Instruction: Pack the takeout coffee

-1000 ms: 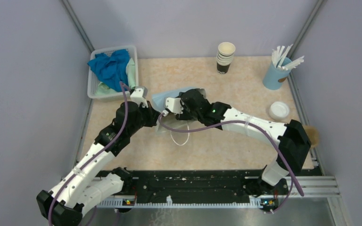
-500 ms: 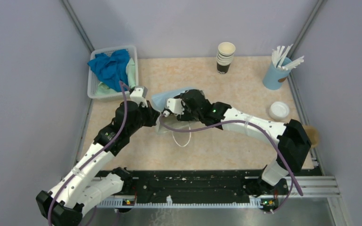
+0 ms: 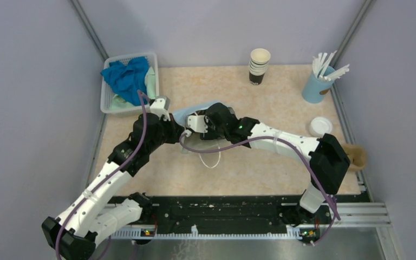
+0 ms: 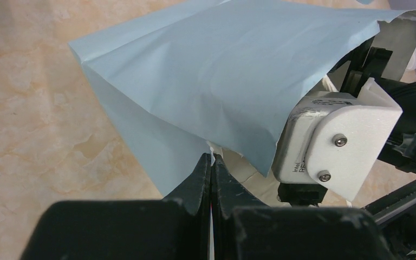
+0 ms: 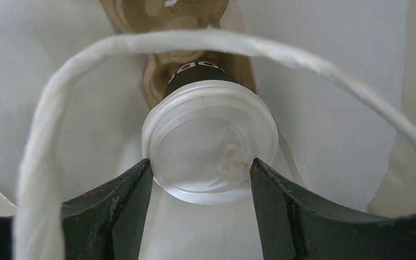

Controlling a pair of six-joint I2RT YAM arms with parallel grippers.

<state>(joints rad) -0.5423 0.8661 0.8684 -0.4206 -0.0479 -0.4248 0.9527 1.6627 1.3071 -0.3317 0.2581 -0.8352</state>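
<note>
The bag (image 3: 187, 112) lies mid-counter (image 3: 260, 162). The coffee (image 5: 210, 141) is inside it, gripped between the fingers of the right end effector (image 5: 201, 176). The left end effector (image 4: 211, 160) pinches the bag's left edge. Behind-left of the bag stands a bin (image 3: 106, 103), behind-right a cup stack (image 3: 259, 66), to its right a loose lid (image 3: 320, 127).

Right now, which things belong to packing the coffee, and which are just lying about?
In the job: takeout coffee in the right claw, paper bag pinched by the left claw.
Lying about: cup stack, loose lid, blue cup, cloth bin.
</note>
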